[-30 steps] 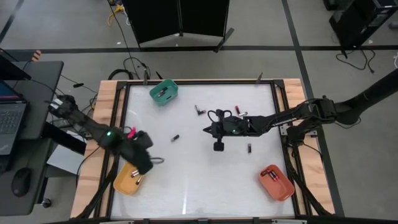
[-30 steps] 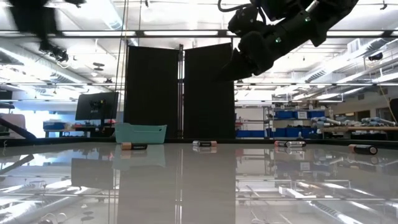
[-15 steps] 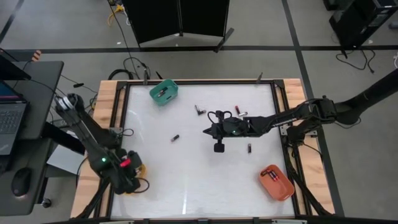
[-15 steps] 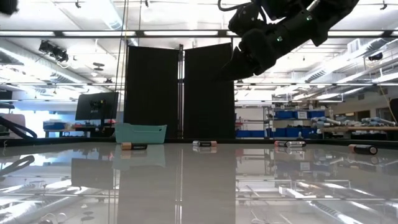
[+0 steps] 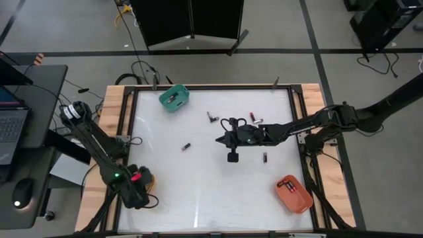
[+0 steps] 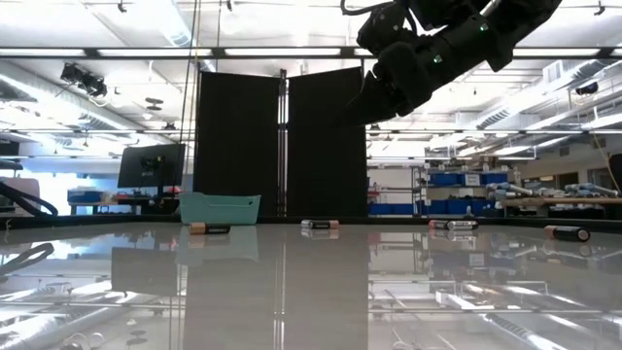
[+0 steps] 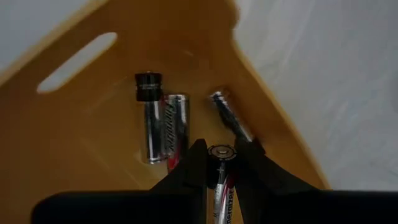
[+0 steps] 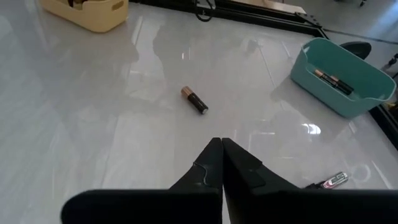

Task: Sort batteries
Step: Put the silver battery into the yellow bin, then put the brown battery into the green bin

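Note:
My left gripper point(image 5: 139, 188) hangs over the yellow bin point(image 7: 74, 124) at the table's near left corner, shut on a silver battery with a red label point(image 7: 221, 171). Two silver batteries point(image 7: 163, 127) point(image 7: 230, 115) and a short dark one point(image 7: 148, 86) lie on the bin's floor. My right gripper point(image 8: 222, 149) hovers shut and empty above the middle of the table point(image 5: 221, 139). Loose batteries lie on the table: one point(image 5: 187, 146) left of it, two point(image 5: 211, 117) at the far side, two at the far right and one point(image 5: 265, 157) to its right. My left gripper pinches the battery's sides point(image 7: 221, 180) between its two fingers. The fingers point down from above and the battery lies across them. Its round end point(image 7: 221, 151) sticks out between the fingertips and faces the wrist camera, the battery about level over the batteries lying in the bin.
A teal bin point(image 5: 174, 98) with batteries stands at the far left; an orange bin point(image 5: 294, 194) with batteries stands at the near right. The table has a raised dark frame and wooden side rails point(image 5: 109, 119). The white top between the bins is bare apart from the loose batteries.
My left gripper has swung toward the table's near left corner and come down over the yellow bin, tipping to point more steeply down, with the battery still between its fingers. My right arm has kept still.

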You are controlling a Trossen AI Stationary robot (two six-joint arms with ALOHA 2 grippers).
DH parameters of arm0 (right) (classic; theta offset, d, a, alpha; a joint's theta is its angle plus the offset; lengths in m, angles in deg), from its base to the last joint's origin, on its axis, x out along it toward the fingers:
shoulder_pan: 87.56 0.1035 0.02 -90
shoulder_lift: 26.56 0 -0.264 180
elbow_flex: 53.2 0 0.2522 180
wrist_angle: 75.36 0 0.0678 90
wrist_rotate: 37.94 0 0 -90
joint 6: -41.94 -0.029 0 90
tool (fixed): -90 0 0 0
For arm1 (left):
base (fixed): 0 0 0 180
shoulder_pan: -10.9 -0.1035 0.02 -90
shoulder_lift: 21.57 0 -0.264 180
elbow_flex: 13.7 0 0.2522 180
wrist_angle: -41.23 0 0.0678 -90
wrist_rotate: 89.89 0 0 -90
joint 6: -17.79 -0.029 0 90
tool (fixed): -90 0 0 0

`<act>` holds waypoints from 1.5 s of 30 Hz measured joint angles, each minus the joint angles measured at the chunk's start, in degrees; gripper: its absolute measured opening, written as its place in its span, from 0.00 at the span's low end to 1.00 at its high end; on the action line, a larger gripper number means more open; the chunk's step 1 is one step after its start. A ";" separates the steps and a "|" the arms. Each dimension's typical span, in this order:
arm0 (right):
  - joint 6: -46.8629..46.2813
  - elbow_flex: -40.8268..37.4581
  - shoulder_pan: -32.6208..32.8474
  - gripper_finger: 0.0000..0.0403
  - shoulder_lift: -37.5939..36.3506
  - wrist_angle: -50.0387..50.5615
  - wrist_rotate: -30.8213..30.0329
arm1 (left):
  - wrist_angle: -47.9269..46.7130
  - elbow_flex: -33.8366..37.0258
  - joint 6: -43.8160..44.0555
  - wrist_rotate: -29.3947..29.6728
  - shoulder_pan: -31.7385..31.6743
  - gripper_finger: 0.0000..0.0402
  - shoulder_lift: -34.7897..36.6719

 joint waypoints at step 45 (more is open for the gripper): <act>-9.15 -0.02 -0.07 0.10 -7.70 15.11 -0.54 | -14.76 -12.18 -2.82 24.40 -3.25 0.23 0.99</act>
